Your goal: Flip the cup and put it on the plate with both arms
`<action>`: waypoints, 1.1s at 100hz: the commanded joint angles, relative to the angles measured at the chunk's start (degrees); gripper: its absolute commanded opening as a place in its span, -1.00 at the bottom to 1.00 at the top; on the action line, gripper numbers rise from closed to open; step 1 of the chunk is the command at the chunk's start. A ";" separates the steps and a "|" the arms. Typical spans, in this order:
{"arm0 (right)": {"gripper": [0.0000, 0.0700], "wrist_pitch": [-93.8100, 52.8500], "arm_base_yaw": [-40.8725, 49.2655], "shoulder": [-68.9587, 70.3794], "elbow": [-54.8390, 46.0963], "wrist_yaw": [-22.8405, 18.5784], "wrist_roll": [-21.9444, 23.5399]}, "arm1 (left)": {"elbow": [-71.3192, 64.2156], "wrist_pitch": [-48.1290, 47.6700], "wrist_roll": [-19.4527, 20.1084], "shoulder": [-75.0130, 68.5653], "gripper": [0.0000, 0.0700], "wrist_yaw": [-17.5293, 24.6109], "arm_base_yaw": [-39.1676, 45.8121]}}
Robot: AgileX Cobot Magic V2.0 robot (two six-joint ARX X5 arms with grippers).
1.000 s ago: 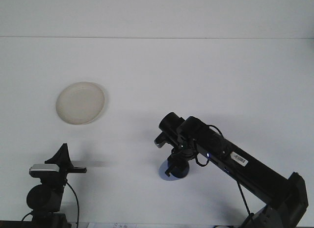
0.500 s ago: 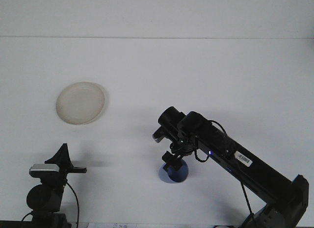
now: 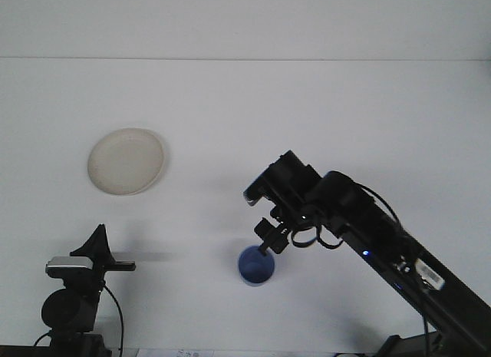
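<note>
The blue cup [image 3: 255, 266] sits mouth-up on the surface, gripped at its rim by the right hand [image 3: 266, 244]; the plate [image 3: 126, 160] lies well apart, up-left, nearer the left hand [image 3: 102, 259], whose opening I cannot tell.

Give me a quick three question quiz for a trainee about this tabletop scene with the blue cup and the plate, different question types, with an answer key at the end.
1. True or false: the blue cup is standing on the plate.
2. Multiple choice: which way does the cup's opening face? A) up, B) down against the table, C) cannot be seen.
3. Fill in: the arm reaching over the cup carries the ____ gripper; the other, the left gripper, sits near the front edge below the plate.

Key:
1. False; the cup stands on the bare table, apart from the plate.
2. A
3. right
</note>
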 commanded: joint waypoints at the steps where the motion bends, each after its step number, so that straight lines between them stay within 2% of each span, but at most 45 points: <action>1: 0.20 0.07 0.68 -2.62 1.49 2.32 0.26 | -1.11 0.87 -0.31 -0.07 -0.96 -0.09 0.11; 18: 0.20 4.46 0.70 -11.82 0.61 6.10 1.86 | -1.11 0.87 -0.31 -0.07 -0.96 -0.09 0.11; 32: 0.20 7.34 0.72 -21.86 -4.44 10.58 3.52 | -1.11 0.87 -0.33 -0.07 -0.96 -0.09 0.11; 50: 0.20 16.35 0.74 -39.56 -19.58 18.56 8.55 | -1.11 0.87 -0.31 -0.07 -0.96 -0.09 0.11; 62: 0.20 23.93 0.72 -53.07 -32.11 23.04 9.49 | -1.11 0.87 -0.31 -0.07 -0.96 -0.09 0.11; 82: 0.20 32.54 0.72 -71.91 -46.86 23.98 9.46 | -1.11 0.87 -0.31 -0.07 -0.96 -0.09 0.11; 101: 0.20 32.26 0.72 -78.99 -50.42 23.96 9.57 | -1.11 0.98 -0.39 -0.07 -0.96 -0.09 0.11; 110: 0.20 31.21 0.72 -79.25 -50.42 23.96 9.51 | -1.11 1.01 -4.22 -0.07 -0.97 -0.09 0.09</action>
